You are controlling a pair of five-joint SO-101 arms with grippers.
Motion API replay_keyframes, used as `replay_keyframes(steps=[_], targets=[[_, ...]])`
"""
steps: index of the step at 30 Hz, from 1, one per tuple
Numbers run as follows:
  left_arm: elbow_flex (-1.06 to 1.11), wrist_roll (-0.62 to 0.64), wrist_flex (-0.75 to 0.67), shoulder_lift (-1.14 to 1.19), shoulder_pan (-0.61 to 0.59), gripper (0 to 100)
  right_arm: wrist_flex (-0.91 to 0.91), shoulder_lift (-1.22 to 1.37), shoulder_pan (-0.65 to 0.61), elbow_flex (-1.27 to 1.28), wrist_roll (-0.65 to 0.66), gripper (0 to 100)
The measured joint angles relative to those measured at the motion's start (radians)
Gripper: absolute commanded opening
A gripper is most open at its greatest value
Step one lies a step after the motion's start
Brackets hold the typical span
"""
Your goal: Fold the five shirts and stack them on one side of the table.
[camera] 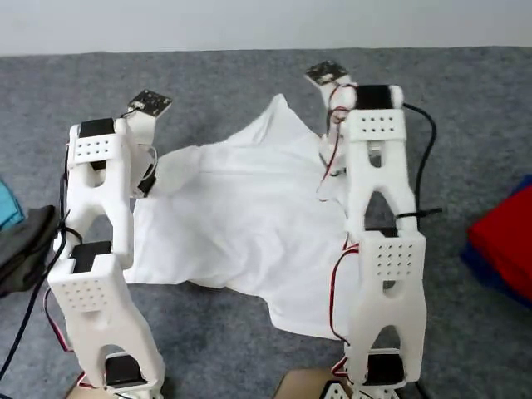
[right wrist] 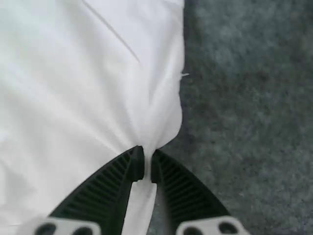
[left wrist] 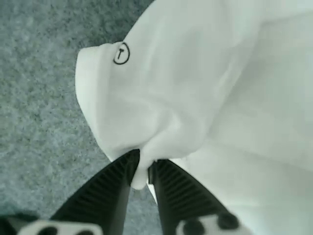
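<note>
The white shirt point(camera: 241, 224) lay spread and rumpled on the grey carpet point(camera: 208, 349) between the two arms. The left gripper point(left wrist: 143, 162) was clamped on a bunched fold by its sleeve, and the right gripper point(right wrist: 146, 157) pinched the opposite edge.

Picture edges cut off the red cloth point(camera: 505, 245) and dark cloth point(camera: 23, 249); the right arm point(camera: 378, 208) hides part of the white shirt point(camera: 241, 220).

Bright, even light; the white shirt point(left wrist: 195, 88) glares beyond the left pincer point(left wrist: 143, 164), with soft shadows under its folds.
</note>
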Motion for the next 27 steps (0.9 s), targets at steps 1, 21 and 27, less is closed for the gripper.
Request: replay_keyframes(steps=[1,21,27], targets=[[0.0,0.0,0.0,0.0,0.0,1,0.0,0.0,0.018,0.0,0.002,0.9],[0.0,0.0,0.0,0.0,0.0,1,0.0,-0.491,0.063,0.822,0.066,0.9],[0.0,0.0,0.0,0.0,0.0,1,-0.005,-0.606,0.063,0.97,0.066,8.0]])
